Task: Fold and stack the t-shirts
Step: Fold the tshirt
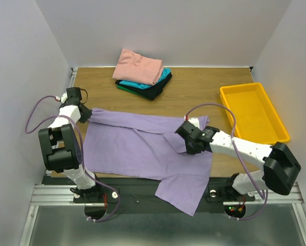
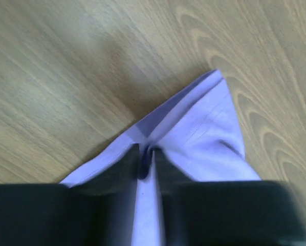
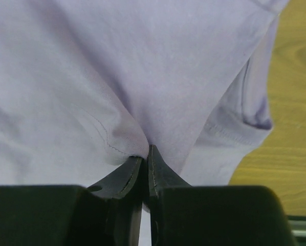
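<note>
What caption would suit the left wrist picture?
Left gripper pinching a corner of the light purple cloth t-shirt over the wooden table.

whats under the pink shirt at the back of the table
A teal shirt, a black shirt below it and the edge of a green shirt lowest, stacked on the table. Only their edges show; the pink shirt covers the rest.

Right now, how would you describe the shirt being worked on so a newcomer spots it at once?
On the wooden table, look at the near half. The purple shirt lies spread there, pinched by the left gripper and the right gripper. Unlike the folded stack at the far edge, it is open and the only purple one.
</note>
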{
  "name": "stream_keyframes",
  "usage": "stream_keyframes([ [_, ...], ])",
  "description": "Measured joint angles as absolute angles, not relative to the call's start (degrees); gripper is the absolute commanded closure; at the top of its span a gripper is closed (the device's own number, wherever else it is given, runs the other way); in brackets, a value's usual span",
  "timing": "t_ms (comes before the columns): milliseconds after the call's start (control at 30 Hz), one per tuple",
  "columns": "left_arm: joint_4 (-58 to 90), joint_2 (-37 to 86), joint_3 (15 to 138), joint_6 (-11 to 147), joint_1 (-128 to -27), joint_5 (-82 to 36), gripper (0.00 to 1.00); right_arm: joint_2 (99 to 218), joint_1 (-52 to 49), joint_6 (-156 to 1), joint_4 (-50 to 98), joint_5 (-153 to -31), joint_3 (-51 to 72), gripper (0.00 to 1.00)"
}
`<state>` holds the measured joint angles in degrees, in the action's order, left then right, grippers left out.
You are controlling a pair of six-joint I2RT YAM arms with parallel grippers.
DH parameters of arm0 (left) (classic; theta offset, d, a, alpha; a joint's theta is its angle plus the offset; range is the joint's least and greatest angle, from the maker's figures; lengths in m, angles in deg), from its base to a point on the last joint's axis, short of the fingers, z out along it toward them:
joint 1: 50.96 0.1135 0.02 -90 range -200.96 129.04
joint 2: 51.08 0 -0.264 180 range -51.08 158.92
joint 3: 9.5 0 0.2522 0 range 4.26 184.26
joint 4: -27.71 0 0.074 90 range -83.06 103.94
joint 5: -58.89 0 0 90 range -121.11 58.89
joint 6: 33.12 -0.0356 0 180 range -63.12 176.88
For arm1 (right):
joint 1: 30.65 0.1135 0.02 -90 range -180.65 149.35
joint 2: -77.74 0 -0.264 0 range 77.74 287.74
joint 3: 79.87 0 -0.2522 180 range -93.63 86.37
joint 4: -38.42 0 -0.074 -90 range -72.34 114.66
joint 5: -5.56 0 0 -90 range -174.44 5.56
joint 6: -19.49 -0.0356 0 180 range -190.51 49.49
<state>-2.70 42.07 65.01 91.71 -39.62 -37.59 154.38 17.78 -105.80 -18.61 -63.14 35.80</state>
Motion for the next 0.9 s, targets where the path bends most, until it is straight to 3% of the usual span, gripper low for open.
stream_keyframes([
  [33, -3.01, 42.07, 65.01, 92.21, -39.6, -38.01, 0.23, 155.15, 18.26, -106.67, -18.72, -63.45, 36.59, 0.8],
  [100, -3.66, 42.07, 65.03, 92.43, -39.58, -38.82, 0.06, 156.13, 18.89, -108.44, -19.33, -63.77, 37.68, 0.6],
  [133, -4.01, 42.07, 65.06, 92.34, -39.58, -39.28, 0.02, 156.24, 18.94, -109.12, -19.98, -63.86, 38.12, 0.54],
  [267, -5.67, 41.96, 65.67, 92.98, -39.58, -40.35, 0.02, 156.77, 18.94, -110.94, -22.26, -63.16, 38.29, 0.34],
  [467, -7.03, 36.52, 66.17, 93.11, -39.6, -40.11, 0.02, 156.96, 21.1, -108.12, -23.81, -61.94, 33.2, 0.34],
  [633, -5.21, 28.58, 65.25, 93.44, -39.6, -38.64, 0.02, 160.46, 25.49, -102.06, -19.04, -62.68, 27.91, 0.39],
  [700, -3.36, 25.83, 63.24, 93.74, -39.6, -36.72, 0.02, 164.09, 26.72, -100.88, -16.51, -63.27, 26.75, 0.49],
  [900, -2.2, 25.43, 60.12, 93.98, -39.64, -34.4, 0.02, 174.36, 27.24, -99.83, -12.6, -62.81, 26.07, 0.55],
])
